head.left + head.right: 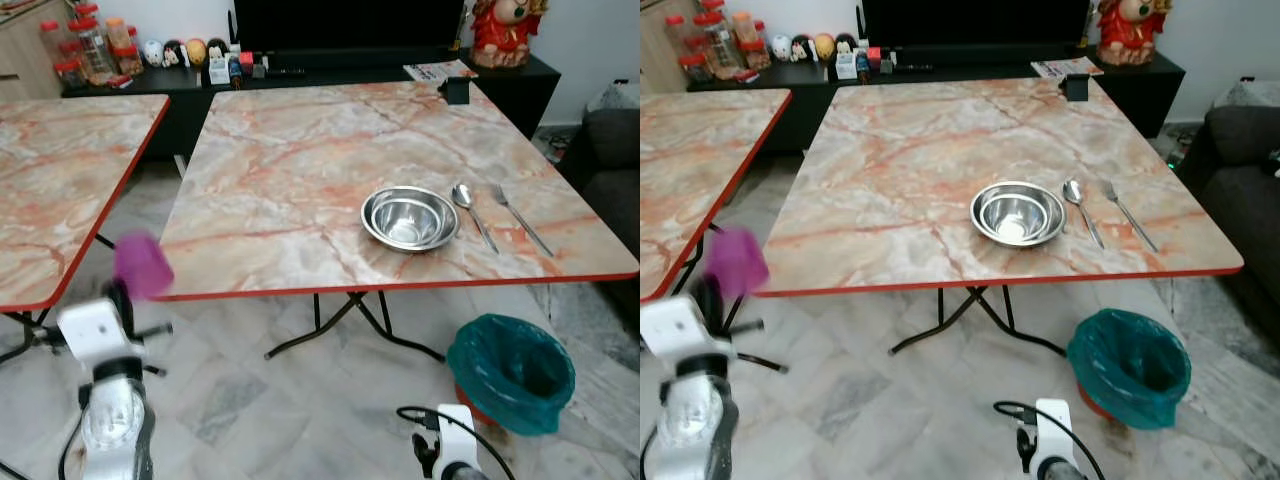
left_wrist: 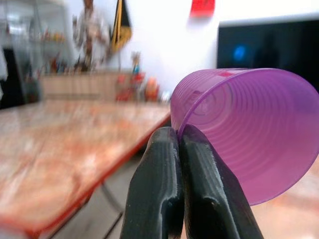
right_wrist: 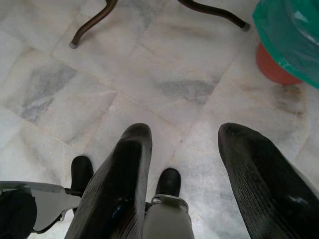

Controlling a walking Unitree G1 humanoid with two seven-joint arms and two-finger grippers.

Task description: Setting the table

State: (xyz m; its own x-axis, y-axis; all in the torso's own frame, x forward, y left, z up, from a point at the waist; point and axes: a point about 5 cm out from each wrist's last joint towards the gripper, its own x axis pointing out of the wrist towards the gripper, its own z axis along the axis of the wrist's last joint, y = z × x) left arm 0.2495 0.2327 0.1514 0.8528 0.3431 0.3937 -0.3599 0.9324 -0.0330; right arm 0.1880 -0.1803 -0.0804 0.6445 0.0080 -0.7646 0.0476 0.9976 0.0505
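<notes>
A purple plastic cup [image 1: 142,265] hangs in the air just off the near left corner of the marble table [image 1: 300,170], pinched by its rim in my left gripper [image 2: 177,137], which is shut on it. On the table's near right part sit nested steel bowls [image 1: 409,218], a spoon [image 1: 470,208] and a fork [image 1: 520,217] side by side. My right gripper [image 3: 184,144] hangs low over the floor, open, with nothing between its fingers.
A second marble table [image 1: 50,180] stands to the left with a narrow gap between the two. A bin lined with a teal bag [image 1: 511,371] sits on the floor under the near right corner. A dark sofa [image 1: 615,170] is at the right, a black sideboard [image 1: 300,75] behind.
</notes>
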